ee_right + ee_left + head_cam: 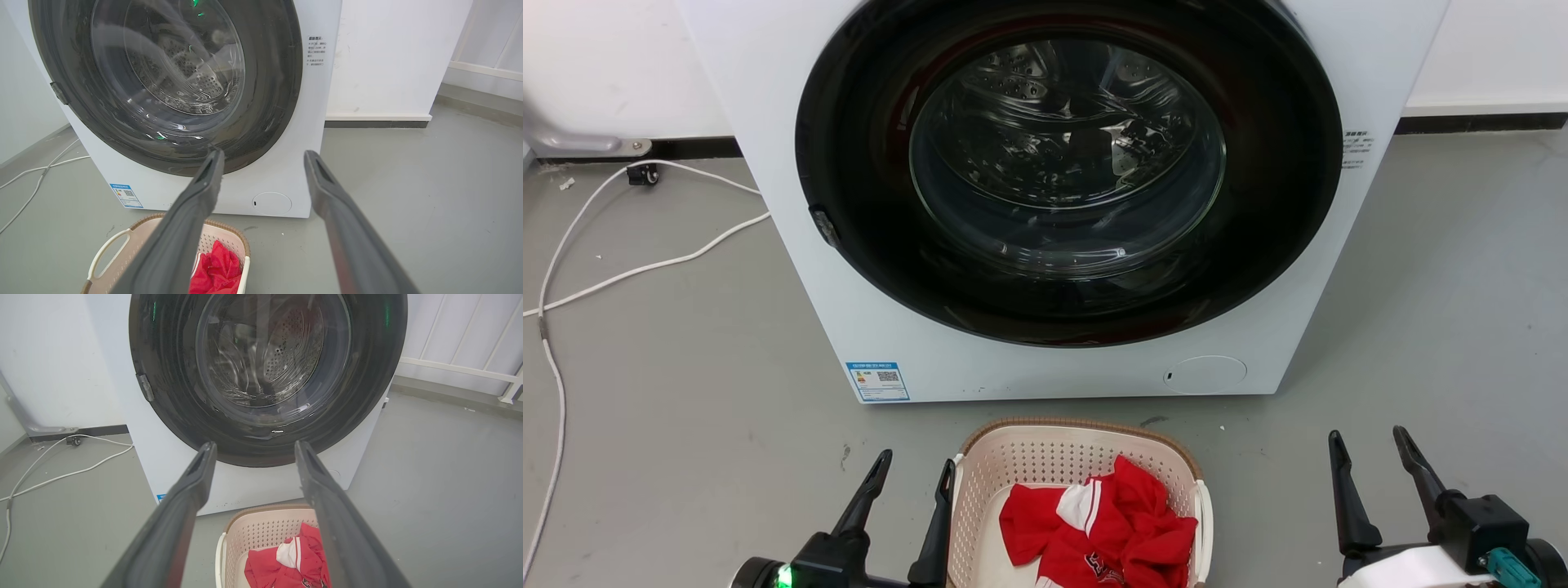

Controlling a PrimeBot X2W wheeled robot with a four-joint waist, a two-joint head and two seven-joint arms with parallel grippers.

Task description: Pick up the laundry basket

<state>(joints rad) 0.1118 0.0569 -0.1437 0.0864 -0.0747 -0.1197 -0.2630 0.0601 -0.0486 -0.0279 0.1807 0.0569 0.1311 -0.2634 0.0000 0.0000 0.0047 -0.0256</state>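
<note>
The laundry basket (1045, 461) is cream plastic with perforated walls and a brown rim, standing on the grey floor in front of the washing machine, at the bottom centre of the head view. A red and white garment (1111, 523) lies inside it. My left gripper (913, 472) is open, just left of the basket, its inner finger close beside the white left handle (954, 482). Well to the right of the basket, my right gripper (1368, 441) is open and apart from it. The basket (261, 531) appears between the left fingers (192, 486), and the basket (122, 249) lies low left in the right wrist view.
A white washing machine (792, 204) with a round dark glass door (1066, 163), shut, stands right behind the basket. White cables (645, 265) trail over the floor at the left. Grey floor stretches to the right of the machine, up to a white wall (388, 61).
</note>
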